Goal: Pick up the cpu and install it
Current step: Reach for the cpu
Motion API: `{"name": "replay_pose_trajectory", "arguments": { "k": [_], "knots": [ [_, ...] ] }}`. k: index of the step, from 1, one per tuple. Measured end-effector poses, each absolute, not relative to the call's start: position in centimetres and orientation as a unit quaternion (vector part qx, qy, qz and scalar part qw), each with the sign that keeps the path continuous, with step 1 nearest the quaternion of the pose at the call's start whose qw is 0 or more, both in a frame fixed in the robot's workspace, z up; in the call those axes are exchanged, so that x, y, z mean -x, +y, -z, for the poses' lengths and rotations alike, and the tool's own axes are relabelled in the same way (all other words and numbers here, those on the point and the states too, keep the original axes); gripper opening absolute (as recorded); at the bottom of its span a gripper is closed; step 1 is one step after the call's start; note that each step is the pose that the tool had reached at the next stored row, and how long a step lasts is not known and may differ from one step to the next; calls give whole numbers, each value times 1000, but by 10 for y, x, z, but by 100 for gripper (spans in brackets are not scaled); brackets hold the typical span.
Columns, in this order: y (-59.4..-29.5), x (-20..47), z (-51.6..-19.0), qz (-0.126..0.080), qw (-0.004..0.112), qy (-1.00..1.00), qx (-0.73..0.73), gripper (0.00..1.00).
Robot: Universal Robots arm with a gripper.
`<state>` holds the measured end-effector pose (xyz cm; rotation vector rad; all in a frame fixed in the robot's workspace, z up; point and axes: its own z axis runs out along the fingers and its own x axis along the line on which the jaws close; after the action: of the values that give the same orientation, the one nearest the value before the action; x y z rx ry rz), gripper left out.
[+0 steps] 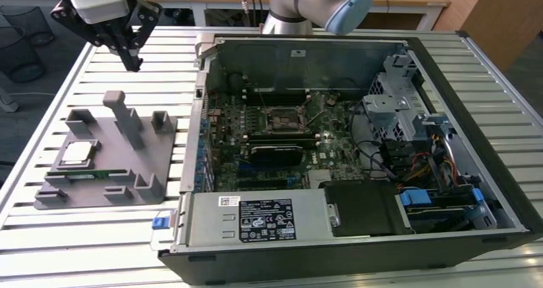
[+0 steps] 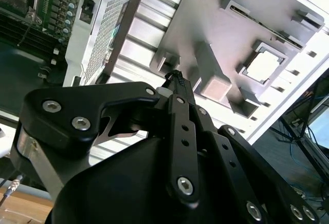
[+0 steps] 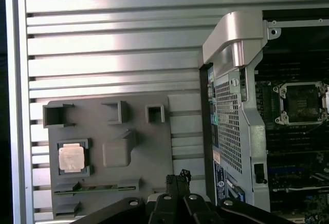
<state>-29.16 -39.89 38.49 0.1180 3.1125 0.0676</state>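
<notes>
End effector [image 1: 133, 64] first: in the exterior view I see it hanging in the air above the slatted tabletop [image 1: 85, 237], its two black fingers pressed together to a point with nothing between them. Reading that view as a clock face, the cpu [image 1: 78, 152] lies at about 7 o'clock from the fingertips, well apart from them. It sits flat in a square pocket of the grey fixture [image 1: 110, 164], shiny top facing up. Being square, it has no long axis; its edges run along the pocket walls. A narrow green memory stick [image 1: 89, 175] lies just beside it at 6 o'clock. The open computer case [image 1: 254, 221] lies at 3 o'clock from the fixture, with the motherboard socket [image 1: 284, 117] inside.

In the second wrist view the end effector [image 2: 177, 76] shows the same closed tips, empty, over the fixture [image 2: 205, 18]; the cpu [image 2: 262, 66] rests level in its pocket, clear of the fingers.

In the first wrist view the end effector [image 3: 177, 175] hangs between the fixture [image 3: 149, 136] and the case wall. The cpu [image 3: 71, 158] lies flat, silver side up, and the socket [image 3: 300, 103] stands bare.
</notes>
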Motion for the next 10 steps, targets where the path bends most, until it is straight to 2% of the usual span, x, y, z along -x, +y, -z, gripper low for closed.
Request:
{"name": "replay_pose_trajectory", "arguments": {
  "k": [10],
  "knots": [
    [-399, 301, -384, -22, 13, 999, -38, 11]
  ]
}}
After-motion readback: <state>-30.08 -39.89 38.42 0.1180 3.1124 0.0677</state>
